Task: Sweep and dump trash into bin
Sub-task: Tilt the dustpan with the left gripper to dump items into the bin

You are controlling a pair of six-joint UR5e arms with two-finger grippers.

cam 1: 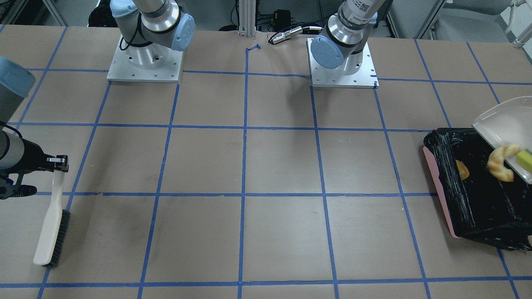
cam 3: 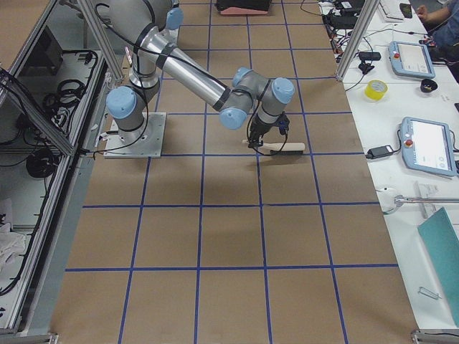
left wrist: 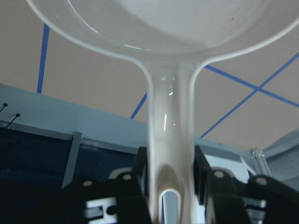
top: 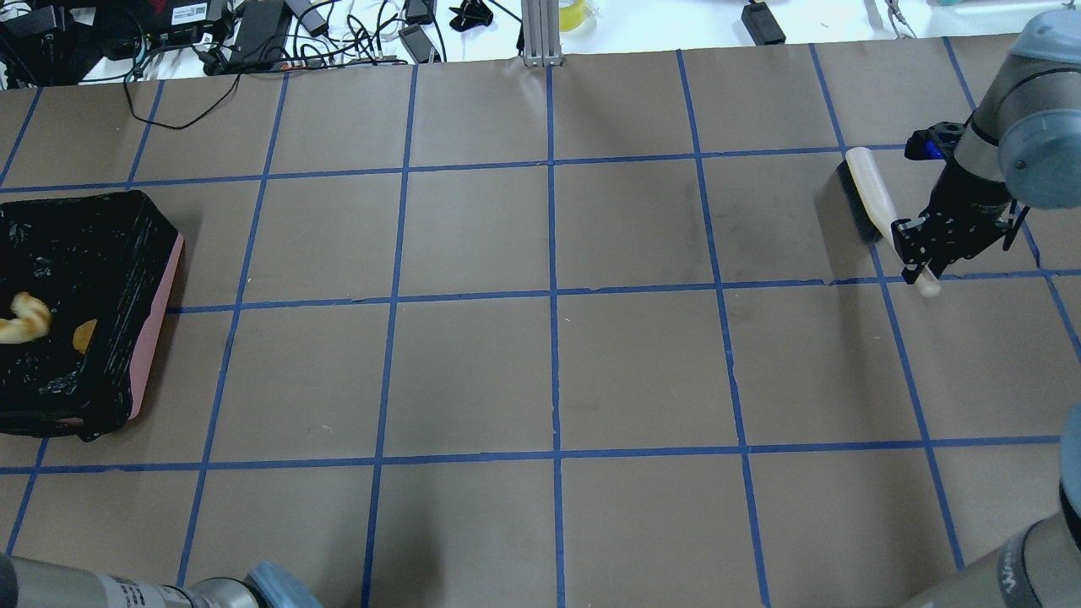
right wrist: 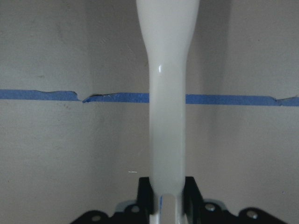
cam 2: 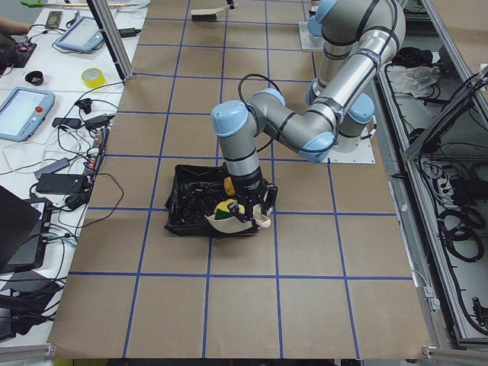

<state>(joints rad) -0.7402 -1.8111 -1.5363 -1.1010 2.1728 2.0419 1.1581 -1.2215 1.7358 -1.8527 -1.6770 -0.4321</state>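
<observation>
The pink bin [cam 1: 434,178] with a black bag stands at my left table end; it also shows in the overhead view [top: 157,321]. The potato lump [cam 1: 462,169] lies inside it. My left gripper [left wrist: 170,172] is shut on the handle of the cream dustpan [cam 1: 503,120], which is tilted over the bin. The croissant [cam 1: 501,164] hangs at the dustpan's lip over the bag, and the sponge wedge [cam 1: 525,160] sits on the lip beside it. My right gripper [top: 925,245] is shut on the handle of the brush [top: 866,198], far off at the right table end.
The brush's bristles [cam 1: 60,236] hang above the table by the right end. Both arm bases [cam 1: 145,62] stand at the table's back edge. Blue tape lines grid the brown tabletop. Cables and devices lie on a white bench beyond the far edge.
</observation>
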